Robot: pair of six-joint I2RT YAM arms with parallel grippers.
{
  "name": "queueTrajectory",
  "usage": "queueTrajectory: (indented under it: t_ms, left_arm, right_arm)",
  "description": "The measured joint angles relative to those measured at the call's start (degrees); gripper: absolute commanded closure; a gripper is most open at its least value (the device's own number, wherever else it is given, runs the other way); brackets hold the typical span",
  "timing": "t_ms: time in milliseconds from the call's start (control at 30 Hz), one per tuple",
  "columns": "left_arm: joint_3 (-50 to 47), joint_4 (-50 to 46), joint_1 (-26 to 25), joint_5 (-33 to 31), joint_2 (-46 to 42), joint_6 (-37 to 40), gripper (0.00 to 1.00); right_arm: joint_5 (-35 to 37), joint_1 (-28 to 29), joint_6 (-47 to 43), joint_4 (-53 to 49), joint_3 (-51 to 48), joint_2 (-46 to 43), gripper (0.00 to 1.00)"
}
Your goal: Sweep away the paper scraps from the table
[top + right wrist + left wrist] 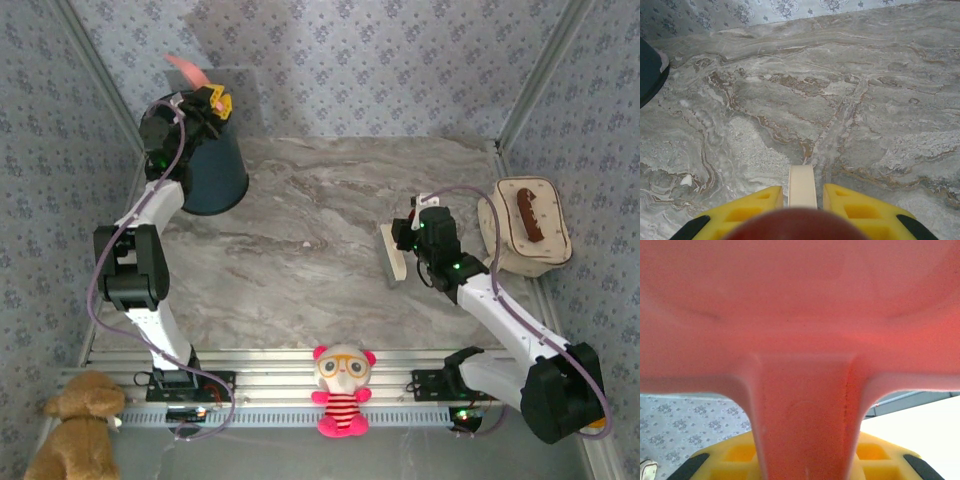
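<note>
Left claw (214, 101), gripping the pink dustpan (800, 315), is seemingly emptying it over the dark bin (215, 172), needing a fuller tilt next, while right claw (802, 192) is clamping the brush (391, 256).

Marble-patterned table (300, 230), aluminium-railed. Dark blue bin (213, 170) standing at far-left corner. Pale brush (392, 255) right of bin, well apart, contact with surface unclear. Beige bag (525, 225) farther right, at edge.
</note>
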Motion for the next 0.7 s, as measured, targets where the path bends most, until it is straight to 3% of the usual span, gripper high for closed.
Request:
queueTrajectory:
  t_ms: [333,700]
  left_arm:
    - [0.0,-1.38,-0.37,0.44,0.31,1.7,1.0]
    - [2.67,-20.06,-0.72,5.31,-0.13,18.91,1.0]
  right_arm:
    - [0.02,0.0,0.0,0.0,-0.02,0.0,1.0]
    - [0.02,0.0,0.0,0.02,-0.02,0.0,1.0]
